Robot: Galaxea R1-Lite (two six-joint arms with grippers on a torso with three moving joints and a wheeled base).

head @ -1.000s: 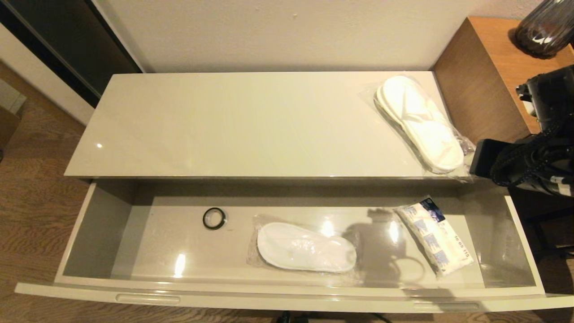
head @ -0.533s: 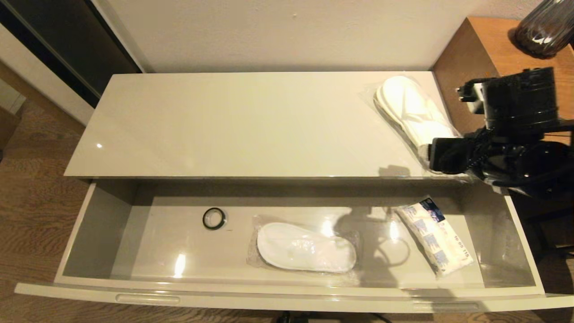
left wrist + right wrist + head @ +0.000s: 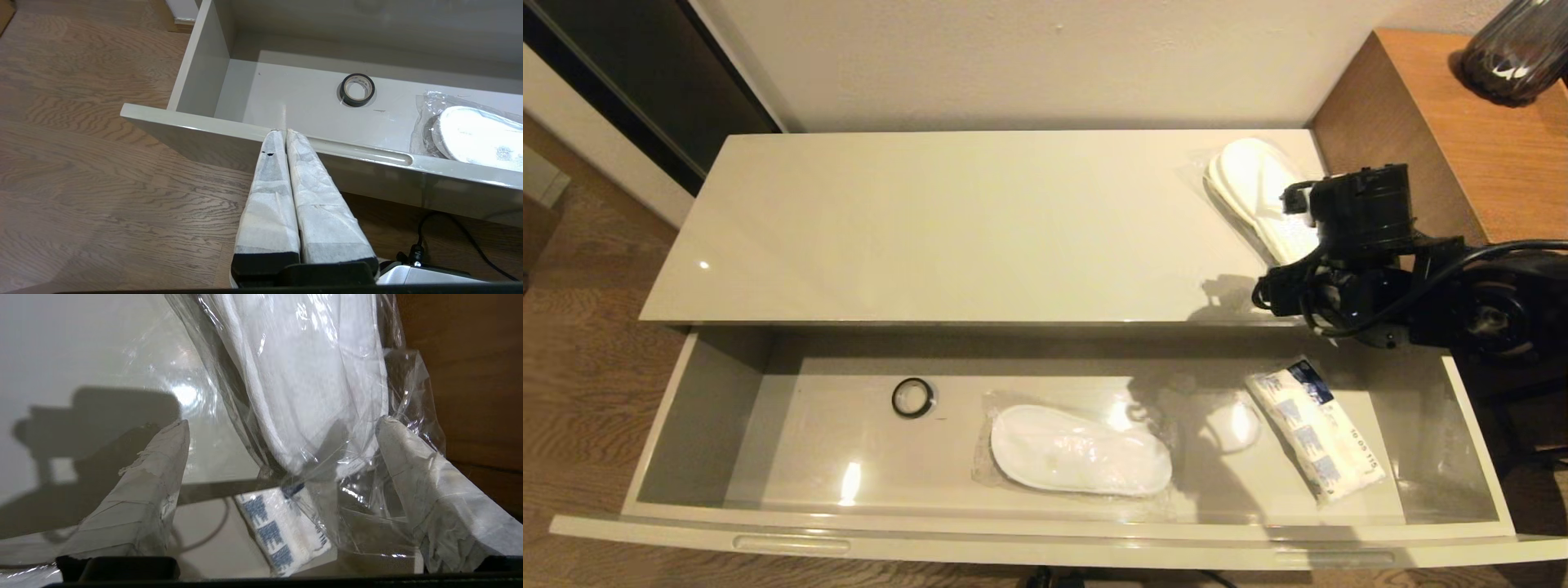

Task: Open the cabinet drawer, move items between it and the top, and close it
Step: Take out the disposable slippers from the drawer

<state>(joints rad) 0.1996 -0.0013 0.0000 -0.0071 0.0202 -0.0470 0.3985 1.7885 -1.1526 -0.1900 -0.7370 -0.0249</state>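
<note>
on the top, right pincer gapes around bagged slippers (head view hides this); left pincer clenched.

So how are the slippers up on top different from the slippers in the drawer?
The slippers on the top lie near its right end, slanted, while the slippers in the drawer lie lengthwise on the drawer floor. The right gripper, fingers open, straddles the top pair; nothing is near the drawer pair. Both are white, sealed in clear plastic.
</note>
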